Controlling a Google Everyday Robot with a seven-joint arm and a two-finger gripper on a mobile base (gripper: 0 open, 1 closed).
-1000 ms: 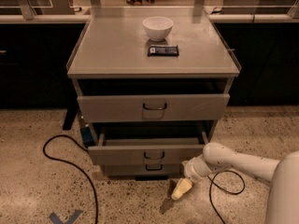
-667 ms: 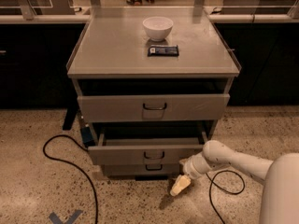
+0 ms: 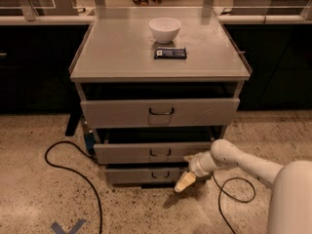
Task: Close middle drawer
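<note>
Reaching in from the lower right of the frame, the arm (image 3: 243,162) puts the gripper (image 3: 185,182) low down, just right of centre, in front of the bottom drawer (image 3: 141,174) and a bit under the right end of the middle drawer (image 3: 131,153). The gripper is open, and it doesn't look like it's carrying anything. A black cable (image 3: 73,167) loops over the floor at lower left.

The middle drawer is pulled out partway at centre frame, with a dark gap above its front panel and its little handle (image 3: 160,153) just left of the gripper. Whether the wrist touches the panel, I honestly can't say. The top drawer (image 3: 122,113) above is out too. Further back, a dark packet (image 3: 170,53) and a white bowl (image 3: 165,29) sit on the cabinet top (image 3: 112,52).

My read: it's in the push step, already under way. Next it probably needs to keep shoving the middle panel straight back toward the cabinet without catching the bottom drawer.
</note>
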